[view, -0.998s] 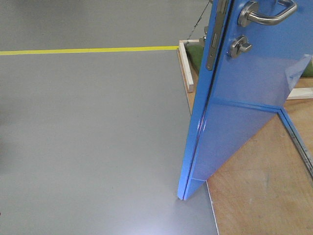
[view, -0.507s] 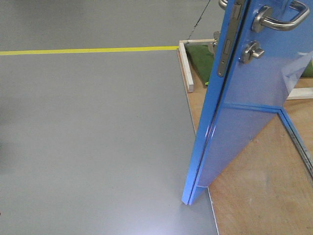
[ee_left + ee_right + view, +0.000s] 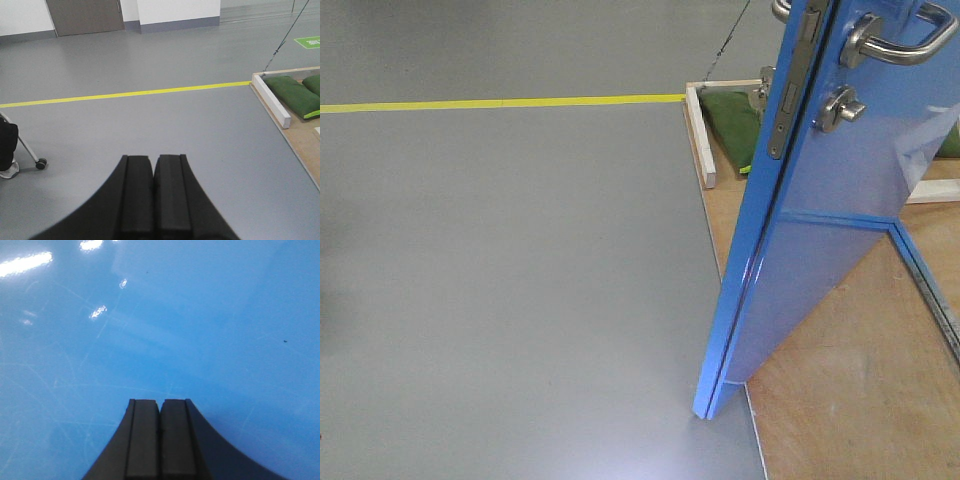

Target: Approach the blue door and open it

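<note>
The blue door (image 3: 840, 200) stands ajar on the right of the front view, its edge toward me and its bottom corner on the grey floor. Its steel lever handle (image 3: 895, 40), thumb-turn lock (image 3: 842, 106) and latch plate (image 3: 786, 100) show near the top. My right gripper (image 3: 160, 402) is shut and empty, pointing straight at the glossy blue door (image 3: 160, 320) that fills its view, very near or touching. My left gripper (image 3: 153, 158) is shut, holding nothing, above open grey floor. Neither gripper appears in the front view.
A yellow floor line (image 3: 500, 101) crosses the far floor. A wooden platform (image 3: 860, 400) lies under the door, with a white wooden rail (image 3: 271, 101) and green sandbags (image 3: 292, 95) at its far corner. A wheeled stand leg (image 3: 30, 150) is at left.
In the front view the door has shifted rightward, its bottom corner moving right and slightly down; most of this happened in the first half second.
</note>
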### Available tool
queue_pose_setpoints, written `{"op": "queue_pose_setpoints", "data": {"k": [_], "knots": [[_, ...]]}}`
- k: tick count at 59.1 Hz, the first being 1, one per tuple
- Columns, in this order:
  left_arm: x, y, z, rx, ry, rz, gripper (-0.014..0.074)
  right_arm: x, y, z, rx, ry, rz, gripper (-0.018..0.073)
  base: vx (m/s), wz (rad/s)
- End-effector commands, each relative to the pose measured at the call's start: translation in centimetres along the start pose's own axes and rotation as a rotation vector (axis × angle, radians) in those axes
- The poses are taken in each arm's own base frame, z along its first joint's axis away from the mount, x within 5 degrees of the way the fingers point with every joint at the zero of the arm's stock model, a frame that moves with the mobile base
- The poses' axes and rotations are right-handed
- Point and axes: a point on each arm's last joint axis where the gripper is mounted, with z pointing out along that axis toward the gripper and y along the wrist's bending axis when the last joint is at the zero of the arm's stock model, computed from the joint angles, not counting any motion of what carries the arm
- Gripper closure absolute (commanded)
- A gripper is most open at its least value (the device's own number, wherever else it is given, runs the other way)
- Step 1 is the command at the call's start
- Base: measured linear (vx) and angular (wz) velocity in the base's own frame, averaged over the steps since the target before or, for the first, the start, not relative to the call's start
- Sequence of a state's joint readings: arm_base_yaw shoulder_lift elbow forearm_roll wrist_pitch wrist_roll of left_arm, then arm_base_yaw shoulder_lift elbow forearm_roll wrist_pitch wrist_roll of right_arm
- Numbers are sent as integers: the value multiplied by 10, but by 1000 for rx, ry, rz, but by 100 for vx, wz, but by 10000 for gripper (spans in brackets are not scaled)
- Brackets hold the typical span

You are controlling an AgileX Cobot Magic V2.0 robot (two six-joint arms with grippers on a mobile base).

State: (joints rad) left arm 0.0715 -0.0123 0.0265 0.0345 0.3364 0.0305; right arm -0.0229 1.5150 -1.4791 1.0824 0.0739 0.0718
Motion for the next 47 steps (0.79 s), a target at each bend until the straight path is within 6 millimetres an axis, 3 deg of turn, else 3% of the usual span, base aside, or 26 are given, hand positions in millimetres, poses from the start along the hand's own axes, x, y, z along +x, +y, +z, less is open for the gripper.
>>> {"op": "queue_pose_setpoints", "data": {"k": [1,47], "knots": [[-7,0,-1,-3,-98,-7,526,-12,24,-13,-68,-60,-18,557,0,0],[-7,0,-1,-3,-98,-7,526,-12,24,-13,-68,-60,-18,557,1,3]]}}
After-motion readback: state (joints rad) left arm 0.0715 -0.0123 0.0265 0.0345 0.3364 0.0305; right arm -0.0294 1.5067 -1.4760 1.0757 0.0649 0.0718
